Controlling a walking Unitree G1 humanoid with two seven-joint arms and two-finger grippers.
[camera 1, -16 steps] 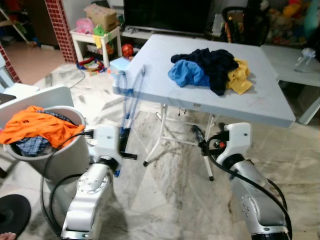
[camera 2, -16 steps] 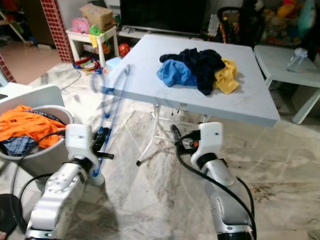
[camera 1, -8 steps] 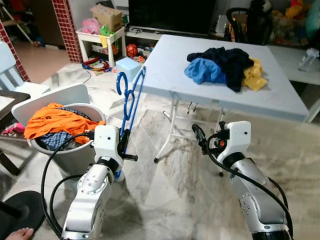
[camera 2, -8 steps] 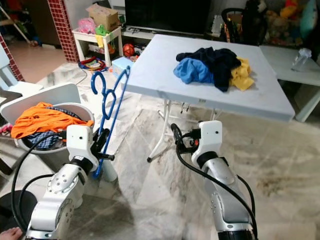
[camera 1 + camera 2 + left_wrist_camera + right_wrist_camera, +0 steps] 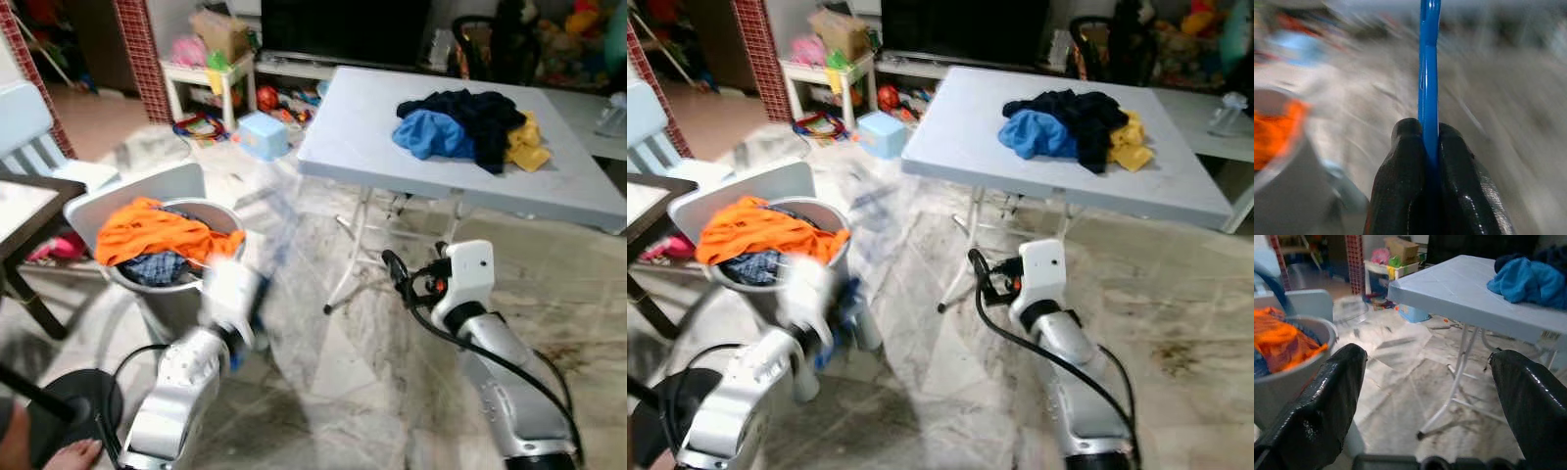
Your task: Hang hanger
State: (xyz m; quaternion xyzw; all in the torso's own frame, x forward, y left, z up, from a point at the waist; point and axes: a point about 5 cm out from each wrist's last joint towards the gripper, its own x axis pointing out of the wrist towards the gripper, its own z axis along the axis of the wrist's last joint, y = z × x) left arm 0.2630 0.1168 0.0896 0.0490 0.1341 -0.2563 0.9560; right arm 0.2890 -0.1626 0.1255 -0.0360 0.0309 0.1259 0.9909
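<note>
A blue plastic hanger is pinched between the two black fingers of my left gripper, which is shut on its thin edge. In the eye views the left arm is smeared by motion, and the hanger is a faint blue streak rising beside the laundry basket. My right gripper hovers at mid-height in front of the table legs. It is open and holds nothing, its fingers spread wide apart.
A grey laundry basket holding orange clothing stands at my left. A white folding table ahead carries a pile of blue, dark and yellow clothes. A dark table edge, toys and a low shelf lie left and behind.
The camera has turned left, so table and basket sit further right in the picture. My left arm with the hanger is now blurred by motion. The right gripper stays open.
</note>
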